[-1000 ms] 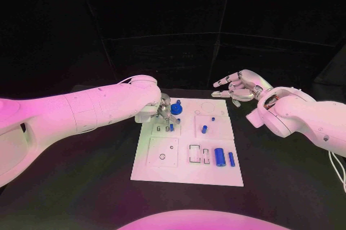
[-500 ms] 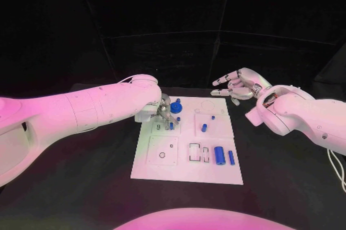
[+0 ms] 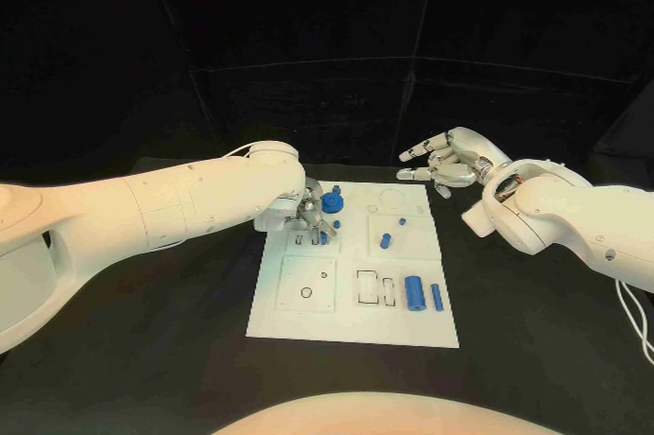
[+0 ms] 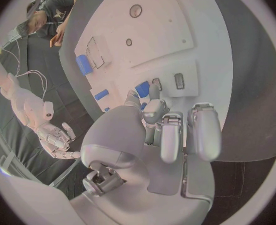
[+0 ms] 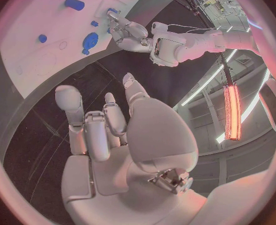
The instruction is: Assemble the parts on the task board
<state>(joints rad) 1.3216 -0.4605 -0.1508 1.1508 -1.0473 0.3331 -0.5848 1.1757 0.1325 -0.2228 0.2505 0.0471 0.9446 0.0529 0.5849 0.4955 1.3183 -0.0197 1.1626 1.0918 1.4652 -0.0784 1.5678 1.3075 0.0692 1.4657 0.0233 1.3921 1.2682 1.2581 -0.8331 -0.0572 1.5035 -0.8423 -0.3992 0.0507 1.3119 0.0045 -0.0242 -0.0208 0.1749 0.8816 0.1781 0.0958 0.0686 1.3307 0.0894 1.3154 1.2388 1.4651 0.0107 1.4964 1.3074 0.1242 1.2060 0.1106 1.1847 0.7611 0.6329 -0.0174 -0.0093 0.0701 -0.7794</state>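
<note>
The white task board (image 3: 349, 320) lies in the middle of the black table. My left hand (image 3: 309, 213) reaches down onto its far left corner, beside a round blue part (image 3: 333, 205). In the left wrist view its fingertips (image 4: 155, 89) pinch a small blue peg (image 4: 142, 90) against the board (image 4: 169, 30). The head view shows that peg (image 3: 321, 235) under the hand. My right hand (image 3: 450, 165) hovers past the board's far right corner, fingers spread, holding nothing. From the right wrist view, the palm (image 5: 134, 135) faces the left hand (image 5: 134, 35).
Two small blue pegs (image 3: 386, 241) stand in the board's far right block. A thick blue cylinder (image 3: 414, 293) and a thin blue bar (image 3: 437, 298) lie at its near right. The near left plate (image 3: 308, 286) has small holes.
My right hand has stayed still. The left hand stays at the board's far left corner with the peg, barely moving.
</note>
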